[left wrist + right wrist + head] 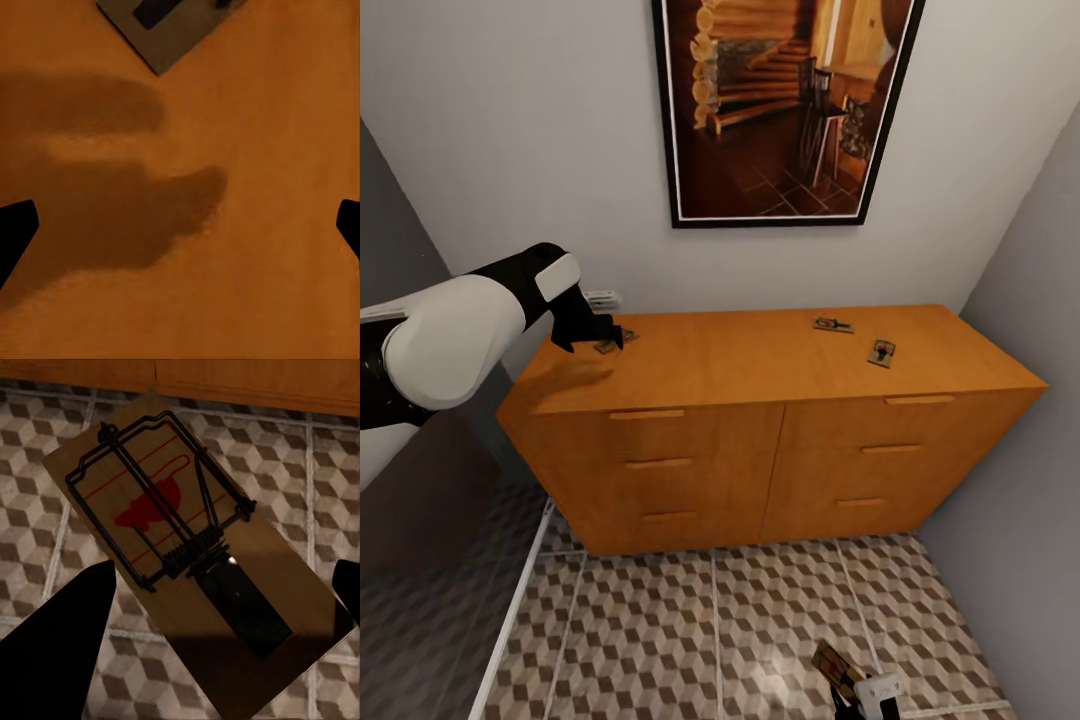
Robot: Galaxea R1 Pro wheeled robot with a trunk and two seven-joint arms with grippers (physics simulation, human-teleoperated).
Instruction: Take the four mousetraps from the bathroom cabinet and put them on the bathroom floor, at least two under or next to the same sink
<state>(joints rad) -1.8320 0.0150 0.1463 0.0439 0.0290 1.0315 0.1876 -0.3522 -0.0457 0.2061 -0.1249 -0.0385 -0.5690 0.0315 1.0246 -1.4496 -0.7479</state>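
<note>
Three mousetraps lie on top of the orange-brown cabinet (780, 440): one (616, 340) near its left end, two (832, 324) (881, 352) toward the right. My left gripper (588, 345) hovers open just over the cabinet top beside the left trap, whose corner (161, 30) lies just beyond the open gripper (180, 225) in the left wrist view. Low at the front, my right gripper (852, 695) is shut on a fourth mousetrap (834, 666), held tilted above the bathroom floor (690, 640). That trap (180, 532) lies between the dark fingers (60, 645). The sink is out of view.
A large framed picture (785, 105) hangs on the white wall above the cabinet. Grey walls close in at left and right. A pale strip (510, 620) separates the cube-pattern tiles from darker flooring at the left.
</note>
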